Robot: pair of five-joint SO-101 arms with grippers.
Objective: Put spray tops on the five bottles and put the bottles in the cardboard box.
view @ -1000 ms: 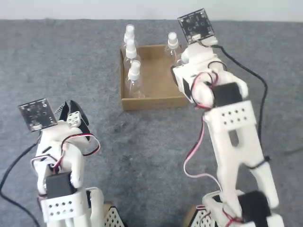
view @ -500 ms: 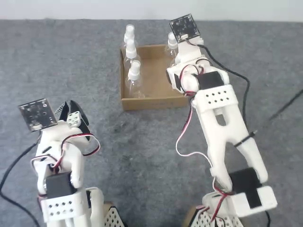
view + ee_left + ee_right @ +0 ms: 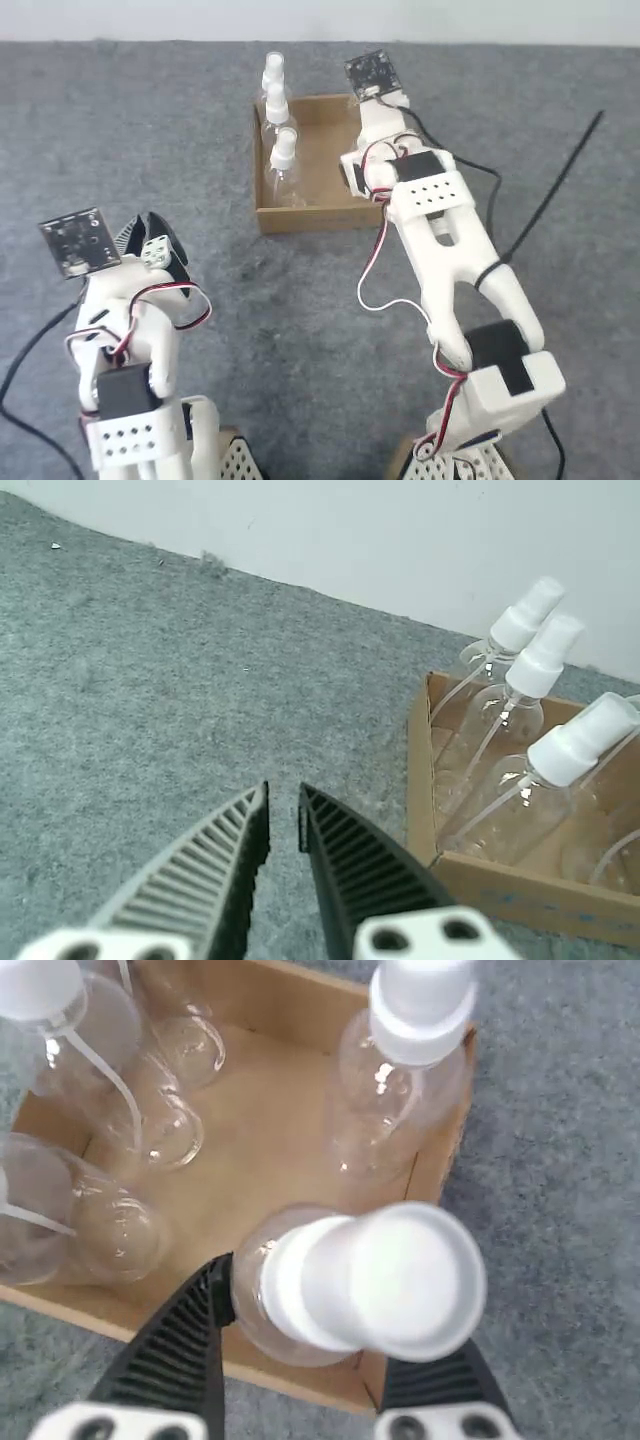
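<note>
Over the table in the high view, the cardboard box sits at the far middle, with three capped spray bottles standing in a row along one side wall. My right arm stretches out above the opposite side of the box, and my left arm stands folded well apart from it.

From the left wrist view, the left gripper has its jaws drawn almost together, with only a slit between them and nothing in it, above bare grey carpet. The box and bottle row lie off beyond it.

From the right wrist view, the right gripper pinches the held bottle by its neck. That bottle hangs upright, its long axis vertical, with the white spray top pointing up at the camera and the base down over the box's near corner. A neighbouring bottle stands just beyond it against the same wall.

My worry is that corner. The base looks very close to the cardboard wall, so lowering it could catch the rim and tilt the bottle or shove the box. If I drift the other way I could clip the neighbour. A tall, narrow bottle let go while it leans would likely topple into the others.
</note>
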